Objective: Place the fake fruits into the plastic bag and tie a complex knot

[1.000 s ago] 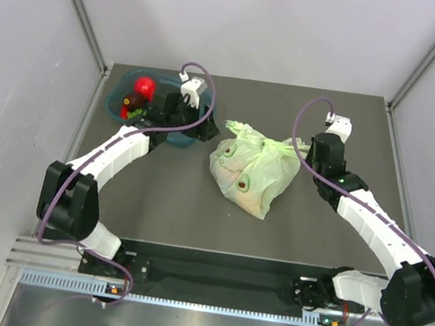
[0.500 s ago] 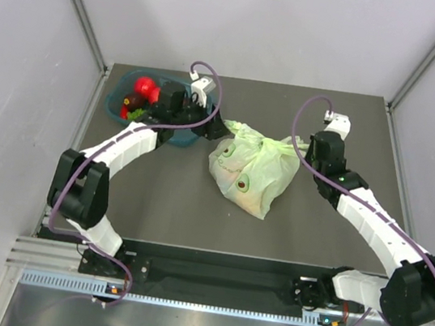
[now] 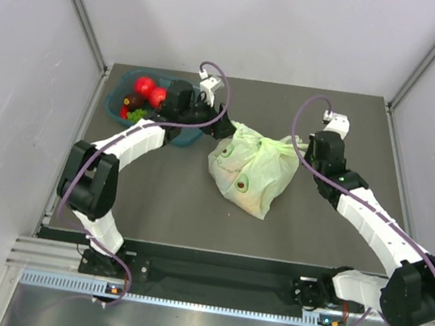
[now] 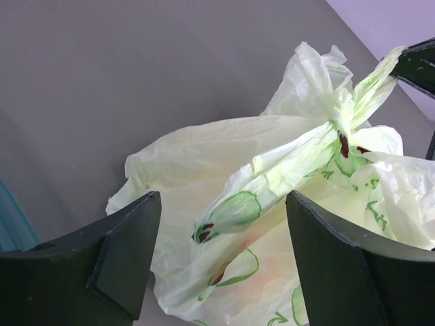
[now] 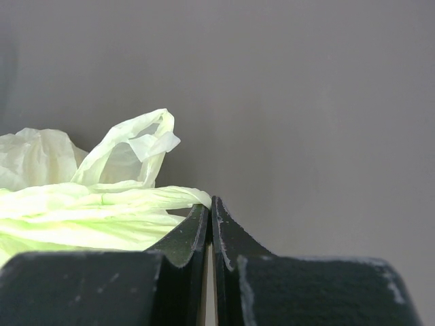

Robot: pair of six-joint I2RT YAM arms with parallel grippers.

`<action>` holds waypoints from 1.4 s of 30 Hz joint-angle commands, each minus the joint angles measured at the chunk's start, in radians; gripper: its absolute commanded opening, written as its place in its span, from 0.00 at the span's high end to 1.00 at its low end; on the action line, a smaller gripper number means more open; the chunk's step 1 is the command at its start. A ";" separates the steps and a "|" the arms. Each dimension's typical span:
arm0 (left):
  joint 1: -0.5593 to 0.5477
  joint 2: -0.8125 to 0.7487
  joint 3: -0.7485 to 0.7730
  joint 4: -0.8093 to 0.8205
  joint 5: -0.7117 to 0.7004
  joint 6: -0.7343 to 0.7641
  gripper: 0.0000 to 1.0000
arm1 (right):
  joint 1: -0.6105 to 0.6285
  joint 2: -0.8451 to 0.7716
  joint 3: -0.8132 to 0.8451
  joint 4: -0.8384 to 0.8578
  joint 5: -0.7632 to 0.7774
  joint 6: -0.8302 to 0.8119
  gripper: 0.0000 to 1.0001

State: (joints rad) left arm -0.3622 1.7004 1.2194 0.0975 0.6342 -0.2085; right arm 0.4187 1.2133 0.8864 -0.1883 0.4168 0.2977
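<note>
Swinging right off the tray since a second ago, the left arm now reaches across to the bag, while the right arm and the bag sit just as they did. On the near half of the dark table [image 3: 169, 213] nothing lies but the two arms stretching away from their bases. Past them, about the middle of the table, rests the plastic bag [image 3: 253, 172], pale green, crinkled and bulging, with green printed shapes on its film. At its far top the film bunches into the knot [image 3: 271, 146], which the left wrist view shows as a tight twist [image 4: 340, 122] with short flaps sticking up. The right gripper [image 3: 305, 149] sits just right of that knot, its jaws pressed together [image 5: 209, 204] on the end of a stretched strip of the bag [image 5: 88, 210]. The left gripper [image 3: 223, 127] hangs at the bag's far left shoulder, spread wide [image 4: 223, 204] with nothing in it; from its own camera the bag [image 4: 204, 163] fills the space ahead of the two fingers, and I cannot tell whether they touch it. Farther off, in the far left corner, the teal tray [image 3: 115, 103] holds some of the fake fruits [image 3: 144, 85], two glossy red ones plain to see beside darker pieces.
</note>
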 commanded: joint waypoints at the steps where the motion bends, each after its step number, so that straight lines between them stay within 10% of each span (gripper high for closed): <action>1: -0.003 0.014 0.057 0.084 0.064 0.055 0.23 | 0.009 -0.017 0.054 0.010 -0.010 -0.008 1.00; 10: -0.007 0.021 0.043 0.111 0.116 0.063 0.67 | 0.008 -0.017 0.060 0.009 -0.013 -0.012 1.00; 13: -0.011 0.018 0.043 0.111 0.116 0.061 1.00 | 0.008 -0.017 0.059 0.009 -0.015 -0.009 1.00; 21: -0.032 -0.030 0.025 0.058 -0.009 0.087 1.00 | 0.008 -0.008 0.065 -0.003 0.000 -0.009 1.00; 29: -0.113 -0.085 0.025 -0.143 -0.593 0.137 1.00 | 0.011 0.089 0.123 -0.111 0.229 0.024 1.00; 42: -0.135 -0.146 -0.038 -0.231 -1.014 0.044 1.00 | 0.005 0.160 0.045 -0.066 0.441 0.050 1.00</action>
State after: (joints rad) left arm -0.5453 1.6230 1.2133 -0.0772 -0.0799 -0.1665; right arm 0.4561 1.3502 0.9588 -0.2054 0.6029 0.3721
